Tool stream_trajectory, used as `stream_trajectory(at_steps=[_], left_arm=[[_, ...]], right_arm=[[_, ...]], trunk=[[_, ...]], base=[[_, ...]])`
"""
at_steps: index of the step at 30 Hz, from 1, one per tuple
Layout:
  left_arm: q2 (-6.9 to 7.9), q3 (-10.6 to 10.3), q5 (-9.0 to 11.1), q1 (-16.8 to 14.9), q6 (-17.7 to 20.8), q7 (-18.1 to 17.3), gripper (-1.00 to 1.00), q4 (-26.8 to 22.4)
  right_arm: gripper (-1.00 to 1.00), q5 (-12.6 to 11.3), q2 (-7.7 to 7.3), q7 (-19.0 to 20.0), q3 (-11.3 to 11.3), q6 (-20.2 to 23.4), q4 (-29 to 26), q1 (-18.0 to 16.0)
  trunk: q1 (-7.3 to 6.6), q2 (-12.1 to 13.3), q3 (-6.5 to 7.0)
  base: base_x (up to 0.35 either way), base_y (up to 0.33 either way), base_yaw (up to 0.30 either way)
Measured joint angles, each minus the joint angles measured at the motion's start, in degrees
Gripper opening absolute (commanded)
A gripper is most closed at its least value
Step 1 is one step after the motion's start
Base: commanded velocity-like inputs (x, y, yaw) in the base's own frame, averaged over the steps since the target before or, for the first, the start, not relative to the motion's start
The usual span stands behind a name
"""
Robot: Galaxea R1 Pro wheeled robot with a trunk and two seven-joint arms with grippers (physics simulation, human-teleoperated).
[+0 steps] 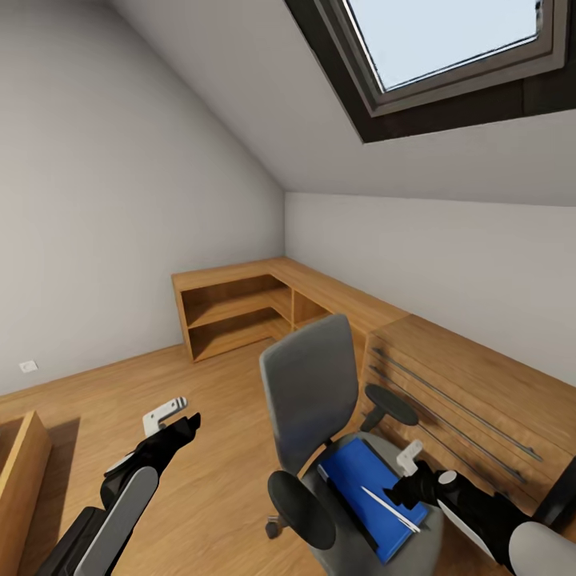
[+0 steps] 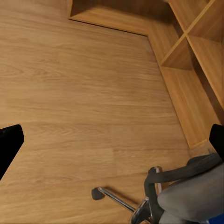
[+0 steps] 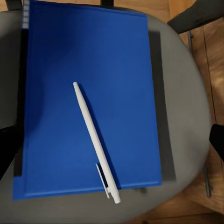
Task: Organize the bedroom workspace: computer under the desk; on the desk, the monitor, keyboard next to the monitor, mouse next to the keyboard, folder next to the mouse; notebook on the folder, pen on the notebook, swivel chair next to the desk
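Note:
The grey swivel chair [image 1: 312, 392] stands in the middle of the head view, its seat [image 3: 191, 116] under my right arm. A blue folder [image 1: 372, 492] [image 3: 88, 102] lies flat on the seat, and a white pen [image 1: 390, 508] [image 3: 95, 140] rests diagonally across it. A black strip shows along the folder's left edge. My right gripper [image 1: 408, 474] [image 3: 111, 147] hovers open just above the folder and pen, touching neither. My left gripper [image 1: 178, 416] [image 2: 112, 142] is open over bare floor to the chair's left.
Low wooden shelves [image 1: 232, 312] run along the far wall into a corner, joining a wooden drawer unit with metal bar handles [image 1: 448, 392] right behind the chair. A wooden piece [image 1: 16, 472] sits at the lower left. The chair's base [image 2: 116, 200] rests on the wood floor.

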Motion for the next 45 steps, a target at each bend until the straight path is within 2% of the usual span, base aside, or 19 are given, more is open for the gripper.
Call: stream_trajectory(at_steps=[17, 36, 45], left_arm=[[-0.10, 0.0, 0.0, 0.0, -0.1, 0.2, 1.00, -0.5], [-0.19, -0.1, -0.1, 0.0, -0.1, 0.4, 1.00, -0.4], [-0.19, -0.1, 0.0, 0.0, -0.1, 0.4, 1.00, -0.4]], right_arm=[[1.00, 0.1, 0.13, 0.1, 0.1, 0.1, 0.8, 0.0], [1.00, 1.6, 0.14, 0.1, 0.1, 0.3, 0.8, 0.0], [1.00, 1.7, -0.15, 2.2, 0.2, 0.3, 1.1, 0.0]], trunk=[[3.74, -6.8, -3.06], [7.91, -14.4, -6.47], [9.89, -18.1, -8.09]], base=[[0.000, 0.000, 0.000], [0.000, 0.000, 0.000], [0.000, 0.000, 0.000]])
